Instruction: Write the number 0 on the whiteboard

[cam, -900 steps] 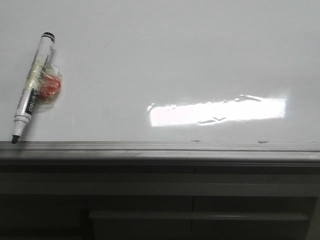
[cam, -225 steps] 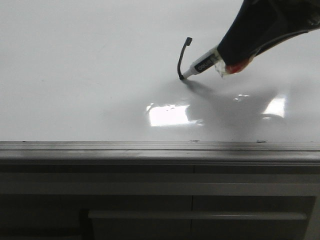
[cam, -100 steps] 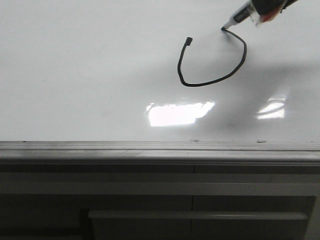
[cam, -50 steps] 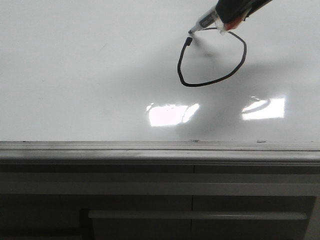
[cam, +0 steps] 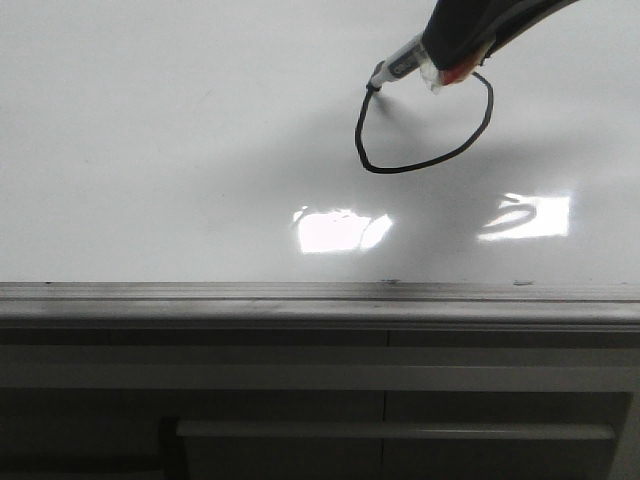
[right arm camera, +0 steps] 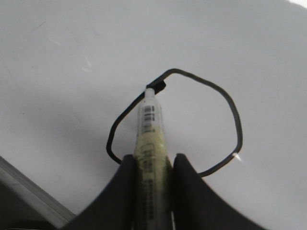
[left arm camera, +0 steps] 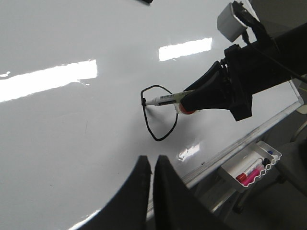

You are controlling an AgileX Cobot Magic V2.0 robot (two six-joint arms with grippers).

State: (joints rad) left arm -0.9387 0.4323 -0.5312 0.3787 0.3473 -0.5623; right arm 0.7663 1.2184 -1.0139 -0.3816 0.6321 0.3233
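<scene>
We see the right gripper [right arm camera: 152, 165] pinching a marker [right arm camera: 151, 139] between its two dark fingers [right arm camera: 125, 184], the barrel running out ahead of them and its tip touching the whiteboard [cam: 180, 150]. The tip meets the number 0 [cam: 425, 125] right at the small dark blot at the loop's upper left, where the two ends of the line come together. From the gripper, most of the lopsided oval lies just ahead of and to either side of the marker, and in the front view the gripper's dark body [cam: 470, 30] covers the top stretch of the line, so we cannot follow the stroke there. Something reddish [left arm camera: 187, 111] is fixed to the marker barrel beside the fingers; we cannot tell what it is. The left gripper [left arm camera: 149, 170] hangs over the board well apart from the drawing, its fingers pressed together with only a thin slit between them and nothing held. Bright rectangular glare patches [cam: 340, 230] lie on the board on the near side of the loop, towards the grey edge rail [cam: 320, 293]. Beyond the rail, off to the side of the right arm, a small white tray [left arm camera: 252, 165] holds several coloured markers [left arm camera: 252, 168].
</scene>
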